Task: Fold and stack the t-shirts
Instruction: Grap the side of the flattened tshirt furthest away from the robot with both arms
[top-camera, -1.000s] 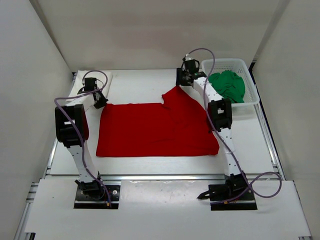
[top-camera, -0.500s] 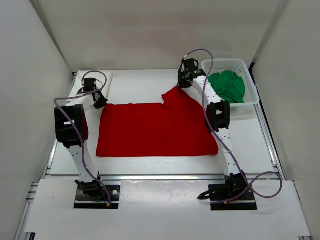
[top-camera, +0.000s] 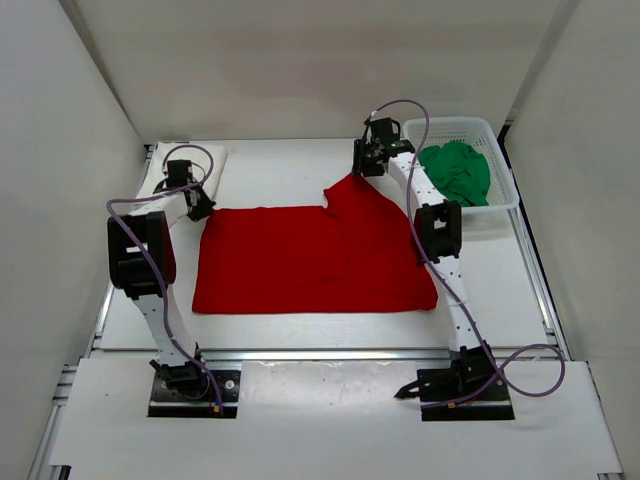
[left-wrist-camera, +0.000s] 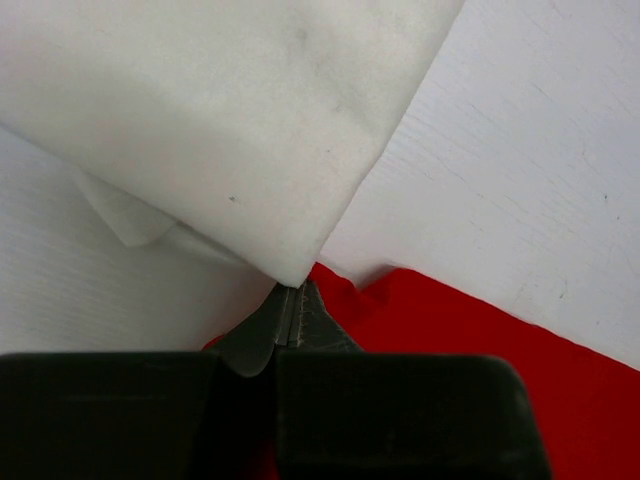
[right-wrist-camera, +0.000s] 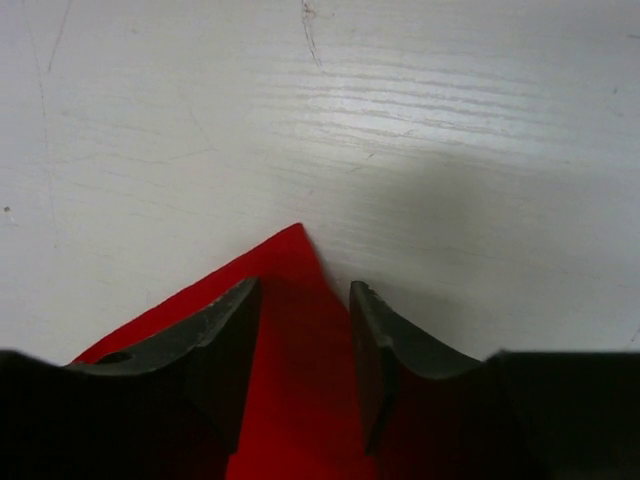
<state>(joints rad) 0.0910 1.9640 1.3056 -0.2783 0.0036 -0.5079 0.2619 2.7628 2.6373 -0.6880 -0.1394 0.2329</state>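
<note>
The red t-shirt (top-camera: 310, 260) lies spread flat in the middle of the table. My left gripper (top-camera: 202, 208) is shut at its far left corner, and in the left wrist view the red cloth (left-wrist-camera: 470, 350) bunches up to the closed tips of that gripper (left-wrist-camera: 290, 300). The folded white t-shirt (left-wrist-camera: 220, 120) lies just beyond them, at the table's far left (top-camera: 170, 165). My right gripper (top-camera: 367, 165) is open at the shirt's raised far right corner. Its jaws (right-wrist-camera: 305, 290) straddle the pointed red tip (right-wrist-camera: 295, 300) without closing on it. The green t-shirt (top-camera: 455, 170) sits crumpled in the basket.
The white mesh basket (top-camera: 450, 124) stands at the table's far right, close beside my right arm. White walls enclose the table on the left, back and right. Bare tabletop (top-camera: 280, 165) shows between the two grippers.
The right wrist has shifted slightly toward the front. The red t-shirt and the left gripper stay where they were.
</note>
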